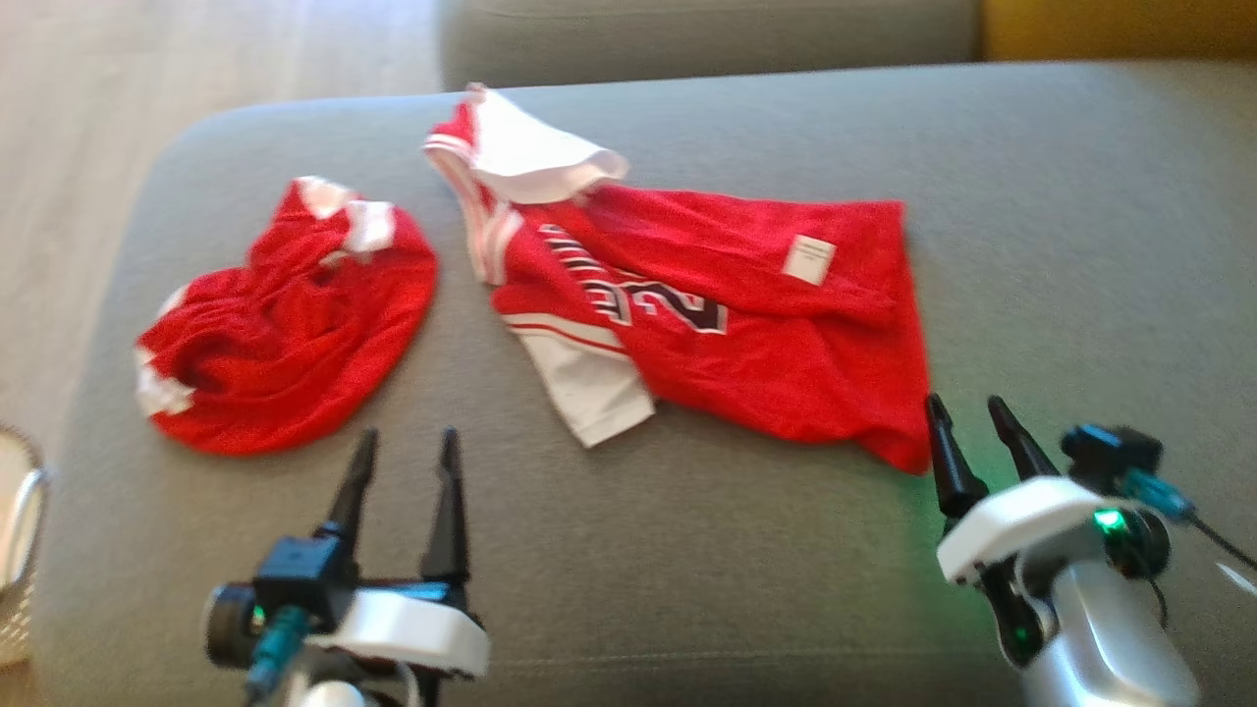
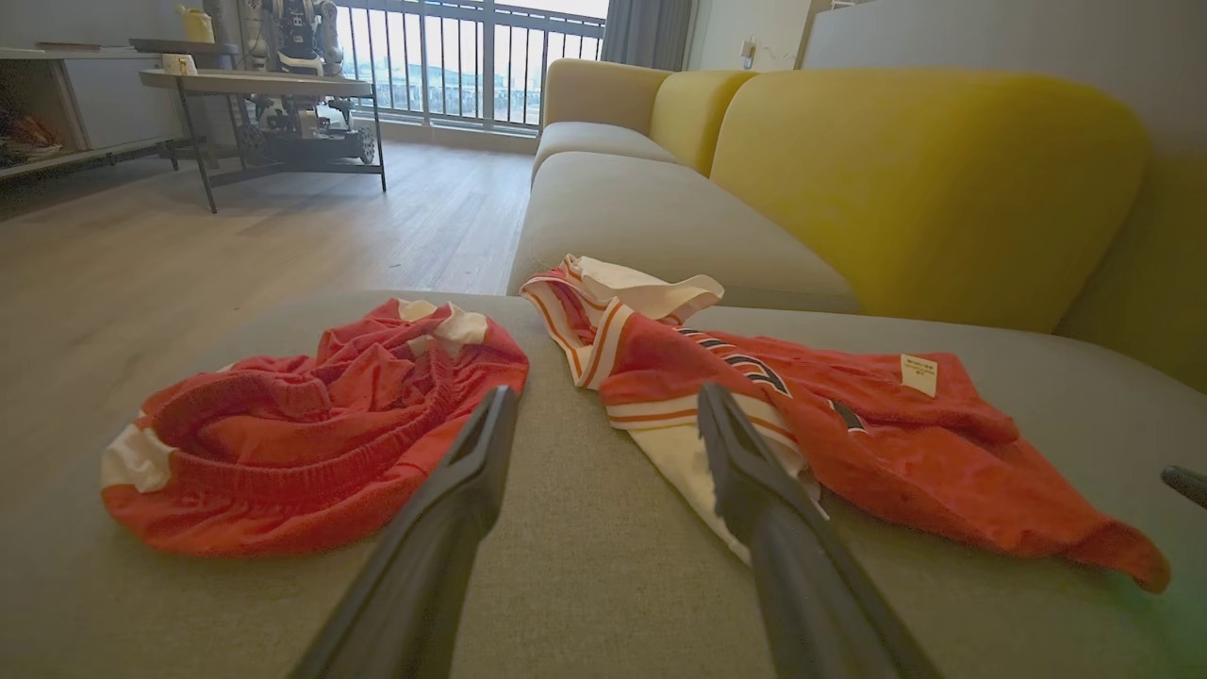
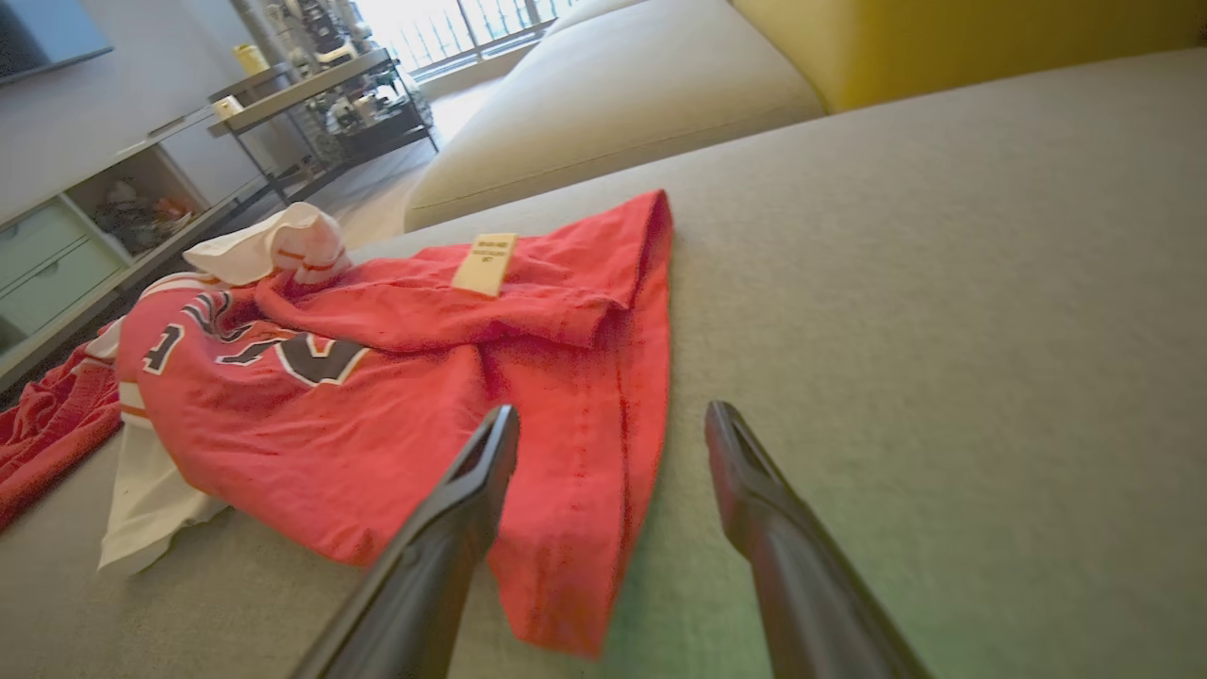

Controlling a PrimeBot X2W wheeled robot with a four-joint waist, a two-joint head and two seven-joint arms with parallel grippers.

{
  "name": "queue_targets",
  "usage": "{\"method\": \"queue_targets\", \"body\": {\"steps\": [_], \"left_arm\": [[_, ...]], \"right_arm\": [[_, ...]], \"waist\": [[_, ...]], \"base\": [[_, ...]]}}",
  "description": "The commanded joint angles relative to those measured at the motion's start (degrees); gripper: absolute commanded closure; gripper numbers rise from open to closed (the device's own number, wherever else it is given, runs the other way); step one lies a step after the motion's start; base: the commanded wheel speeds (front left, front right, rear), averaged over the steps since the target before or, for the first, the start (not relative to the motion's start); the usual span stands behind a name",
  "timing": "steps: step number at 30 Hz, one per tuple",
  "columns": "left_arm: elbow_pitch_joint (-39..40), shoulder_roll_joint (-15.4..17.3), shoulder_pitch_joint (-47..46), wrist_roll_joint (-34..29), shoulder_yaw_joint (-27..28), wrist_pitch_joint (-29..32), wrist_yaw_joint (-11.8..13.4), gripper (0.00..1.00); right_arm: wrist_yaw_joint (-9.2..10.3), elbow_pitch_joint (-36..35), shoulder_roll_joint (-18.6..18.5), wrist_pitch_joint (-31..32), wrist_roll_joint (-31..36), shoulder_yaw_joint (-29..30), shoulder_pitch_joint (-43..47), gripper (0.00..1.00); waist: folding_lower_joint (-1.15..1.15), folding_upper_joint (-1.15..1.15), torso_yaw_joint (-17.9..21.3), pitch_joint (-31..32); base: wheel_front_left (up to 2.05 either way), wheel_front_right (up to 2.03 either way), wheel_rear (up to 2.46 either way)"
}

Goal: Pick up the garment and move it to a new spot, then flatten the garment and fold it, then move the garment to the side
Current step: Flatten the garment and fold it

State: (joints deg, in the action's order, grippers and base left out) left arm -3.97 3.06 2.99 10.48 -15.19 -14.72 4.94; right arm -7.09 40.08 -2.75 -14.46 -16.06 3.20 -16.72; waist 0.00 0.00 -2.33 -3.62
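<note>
Left end effector (image 1: 409,435) spread, above sofa (image 1: 687,560)

jersey (image 1: 766,334): red, white side panels (image 1: 589,378) with red stripes, black numerals (image 1: 678,306) edged white, white tag (image 1: 808,259). shorts (image 1: 295,324): red, white trim. seat cushion (image 1: 687,550) plain grey, backrest (image 2: 924,179) yellow, floor (image 2: 283,236) pale wood grain.

Jersey (image 1: 786,363) lettering partly folded under (label (image 1: 809,259) print unreadable); pale object (image 1: 14,589) cut by left edge.

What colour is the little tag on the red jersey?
The tag on the jersey is pale cream, clearest in the right wrist view.
</note>
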Motion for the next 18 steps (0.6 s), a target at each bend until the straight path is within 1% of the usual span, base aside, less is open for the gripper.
{"method": "queue_targets", "body": {"steps": [1, 4, 8, 12, 15, 18], "left_arm": [[2.61, -0.14, -2.0, 0.65, 0.45, -0.28, 0.56, 0.0], [3.02, -0.16, -1.88, 1.76, -2.69, -0.28, 1.48, 0.0], [3.35, -0.17, -2.74, 1.77, -6.57, -0.28, 1.99, 0.0], [3.21, -0.17, -3.25, 1.28, -9.24, -0.28, 2.34, 0.0], [3.0, -0.17, -3.5, 1.18, -10.12, -0.28, 2.62, 0.0], [2.77, -0.18, -3.86, 1.03, -10.63, -0.28, 2.68, 0.0]], "right_arm": [[-0.4, 0.65, -0.12, -0.54, 1.77, -1.21, -4.3, 0.0], [-0.4, 6.91, -0.12, -0.54, 5.6, 0.89, -8.89, 0.0], [-0.4, 12.88, -0.12, -0.54, 10.52, 6.03, -13.53, 0.0], [-0.4, 16.91, -0.12, -0.54, 15.0, 13.6, -16.08, 0.0], [-0.4, 18.8, -0.12, -0.54, 18.53, 19.01, -17.44, 0.0], [-0.4, 19.98, -0.12, -0.54, 21.23, 22.93, -18.66, 0.0]], "waist": [[0.0, 0.0, -3.23, 1.3], [0.0, 0.0, -5.81, 1.3], [0.0, 0.0, -9.28, 0.33], [0.0, 0.0, -11.89, -0.94], [0.0, 0.0, -13.03, -1.91], [0.0, 0.0, -13.83, -2.66]], "base": [[0.0, 0.0, 0.0], [0.0, 0.0, 0.0], [0.0, 0.0, 0.0], [0.0, 0.0, 0.0], [0.0, 0.0, 0.0], [0.0, 0.0, 0.0]]}}
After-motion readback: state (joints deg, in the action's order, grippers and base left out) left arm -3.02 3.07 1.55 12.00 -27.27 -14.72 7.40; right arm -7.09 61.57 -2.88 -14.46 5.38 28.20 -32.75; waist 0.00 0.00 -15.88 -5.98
